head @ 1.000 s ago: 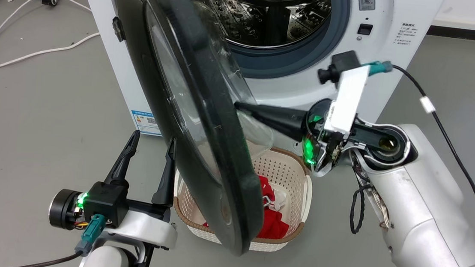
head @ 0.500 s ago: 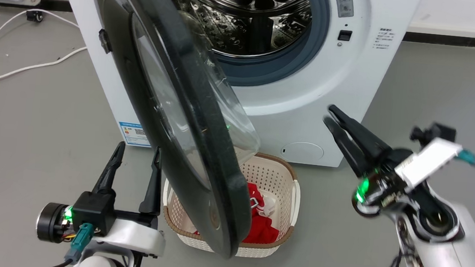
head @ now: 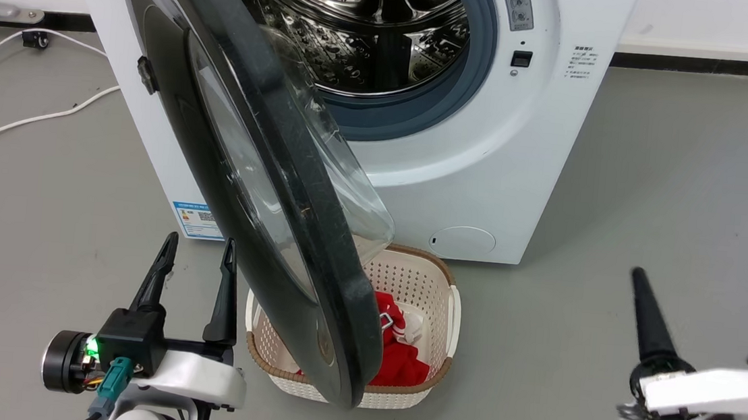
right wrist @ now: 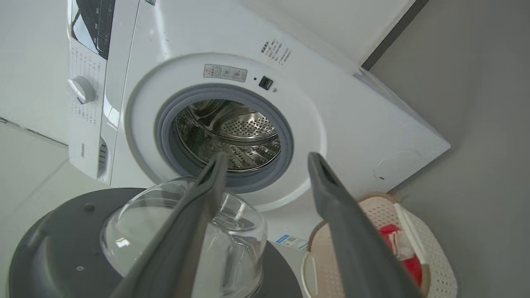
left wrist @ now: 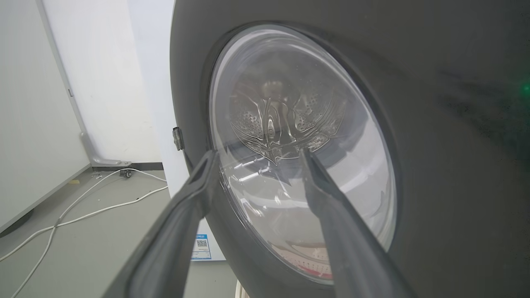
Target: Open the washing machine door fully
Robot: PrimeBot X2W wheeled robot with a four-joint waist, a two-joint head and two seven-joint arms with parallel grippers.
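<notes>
The white washing machine [head: 485,179] stands at top centre with its steel drum [head: 363,26] exposed. The glossy black washing machine door [head: 283,161] stands swung out on its left hinge, its edge toward me and its clear glass bowl [head: 349,187] facing right. My left gripper [head: 200,241] is open at lower left, just left of the door's outer face and holding nothing. In the left wrist view its fingertips [left wrist: 257,152] frame the door [left wrist: 434,124]. My right gripper [head: 639,274] is low at the right, far from the door. The right wrist view shows it [right wrist: 267,156] open and empty.
A cream perforated basket [head: 436,276] with red clothes [head: 401,361] sits on the floor below the door's lower edge. White cables [head: 30,119] lie on the grey floor at the left. Open floor stretches to the right of the machine.
My right gripper has pulled back from the door's inner side to the lower right. The view has shifted, so the camera moved. The door's angle looks unchanged, and the left gripper stays open.
</notes>
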